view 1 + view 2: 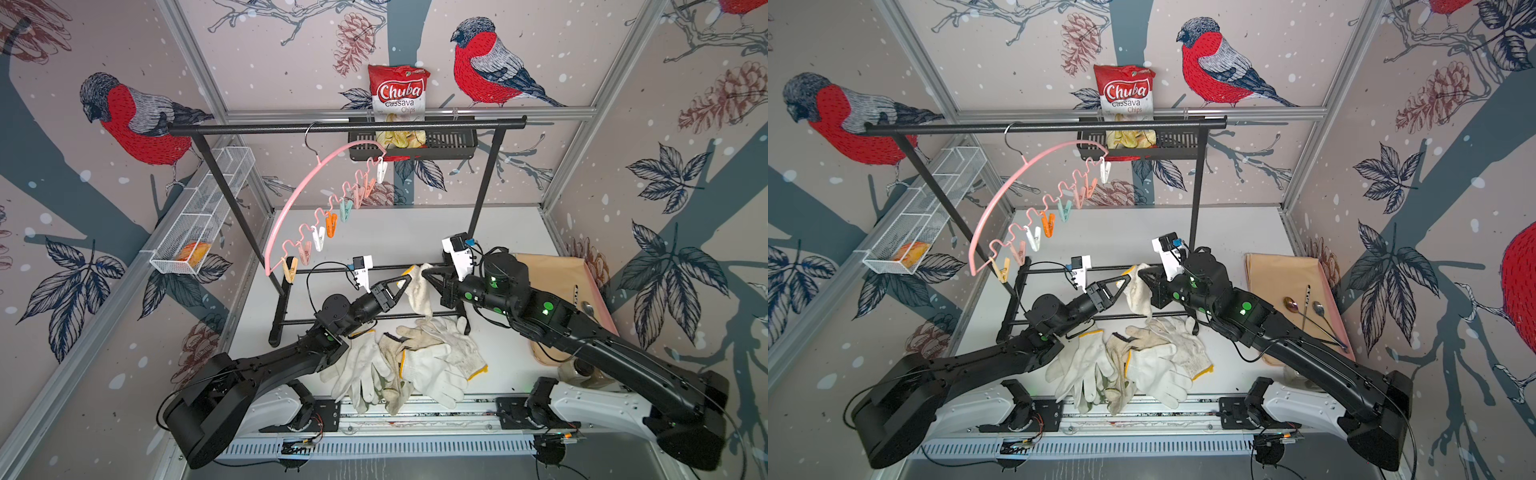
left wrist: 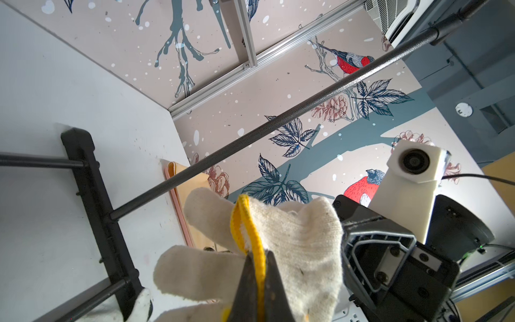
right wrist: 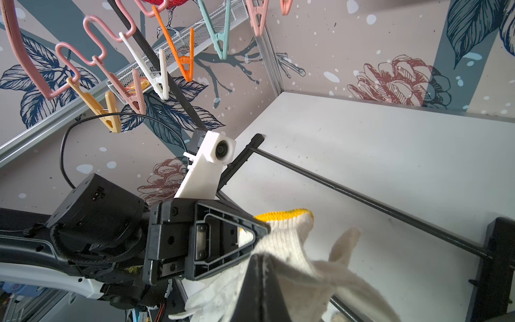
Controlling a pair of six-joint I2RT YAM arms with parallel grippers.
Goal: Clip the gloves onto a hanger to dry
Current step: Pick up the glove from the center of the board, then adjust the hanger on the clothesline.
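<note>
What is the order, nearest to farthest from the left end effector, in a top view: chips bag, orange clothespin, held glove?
1. The held glove, its cuff pinched in the left end effector.
2. The orange clothespin, hanging higher, to the robot's left.
3. The chips bag, against the back wall.

— The lifted glove, centre of a top view?
— Off-white knit; its cuff edge is yellow.
— The hanger, left of centre?
— Pink. The pegs are beige, pink, white, orange and teal.
— The walls?
— Pinkish-grey, printed with red-breasted birds, dark leaves and pine cones.
— The rack?
— Black.
</note>
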